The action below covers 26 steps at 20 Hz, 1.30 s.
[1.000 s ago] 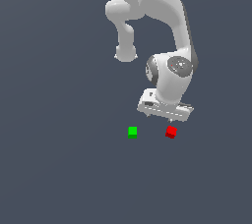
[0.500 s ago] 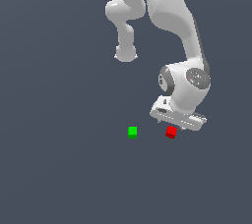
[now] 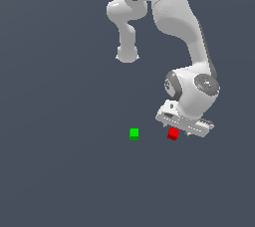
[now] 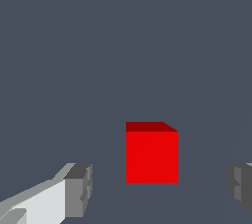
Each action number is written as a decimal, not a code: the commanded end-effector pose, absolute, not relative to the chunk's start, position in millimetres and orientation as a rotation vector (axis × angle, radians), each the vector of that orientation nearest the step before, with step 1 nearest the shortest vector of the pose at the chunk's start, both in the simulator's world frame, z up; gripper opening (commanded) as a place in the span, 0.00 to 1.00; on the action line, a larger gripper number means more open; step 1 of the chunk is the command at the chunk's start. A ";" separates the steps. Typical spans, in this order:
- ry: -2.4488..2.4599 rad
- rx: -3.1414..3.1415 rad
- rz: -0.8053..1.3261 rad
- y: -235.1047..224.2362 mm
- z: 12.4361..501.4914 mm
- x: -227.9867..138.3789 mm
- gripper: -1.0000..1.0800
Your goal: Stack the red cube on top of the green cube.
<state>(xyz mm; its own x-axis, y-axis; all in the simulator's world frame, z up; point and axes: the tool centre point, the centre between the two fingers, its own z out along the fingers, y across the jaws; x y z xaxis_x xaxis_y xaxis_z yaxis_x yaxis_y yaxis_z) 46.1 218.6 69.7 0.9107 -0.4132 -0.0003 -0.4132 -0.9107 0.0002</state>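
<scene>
Wrist view only: fingers (image 4: 78,188) spread wide, red cube (image 4: 151,154) between, untouched, gaps both sides. Exterior view only: green cube (image 3: 134,133) on tabletop (image 3: 60,171), apart toward exterior view's left of red.

a plain dark grey floor (image 3: 60,171) carries the green cube (image 3: 134,133) and the red cube (image 3: 173,134), apart.

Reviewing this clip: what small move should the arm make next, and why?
Probably ease straight down a little further, then close. In the wrist view the red cube sits between the open fingers, untouched, with gaps either side. The green cube stands apart, so the grasp comes first.
</scene>
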 end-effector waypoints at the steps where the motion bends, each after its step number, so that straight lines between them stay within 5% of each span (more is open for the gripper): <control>1: -0.666 3.070 0.000 218.3 69.9 46.9 0.96; 21: -0.666 3.070 0.000 218.1 19.9 46.9 0.96; 22: -0.666 3.070 0.000 218.1 19.9 46.9 0.00; 26: -0.666 3.070 0.000 218.1 19.9 46.9 0.00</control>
<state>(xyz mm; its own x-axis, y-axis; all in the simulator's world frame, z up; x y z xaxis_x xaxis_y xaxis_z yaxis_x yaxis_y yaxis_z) 46.6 218.0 19.6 0.9102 -0.4142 -0.0006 -0.4142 -0.9102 0.0005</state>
